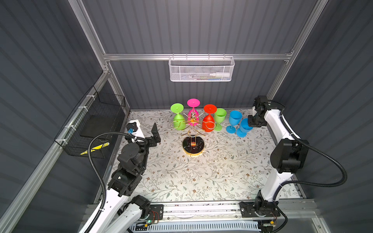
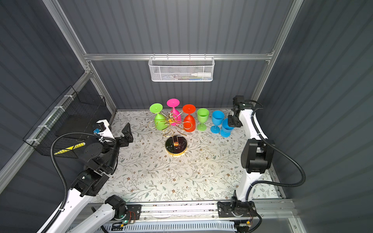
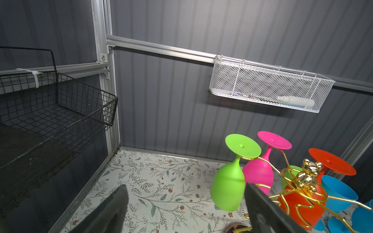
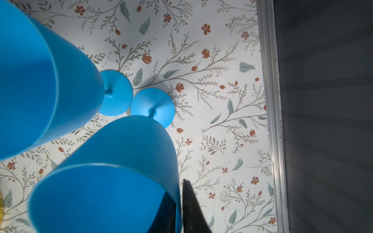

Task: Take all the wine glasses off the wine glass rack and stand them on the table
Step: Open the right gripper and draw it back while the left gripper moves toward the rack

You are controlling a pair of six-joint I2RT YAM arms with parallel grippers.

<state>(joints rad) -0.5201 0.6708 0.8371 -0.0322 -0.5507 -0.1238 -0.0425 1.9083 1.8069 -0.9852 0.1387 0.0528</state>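
The gold wire wine glass rack stands mid-table on its round black base. Three wine glasses hang upside down on it: green, pink and red. My left gripper is open to the left of the rack; in the left wrist view it frames bare table, with the green glass near one finger. My right gripper straddles the rim of an upright blue wine glass standing on the table, one finger inside and one outside, close to the wall.
A green glass and another blue glass stand upright right of the rack. A white mesh basket hangs on the back wall. A black wire basket is fixed to the left wall.
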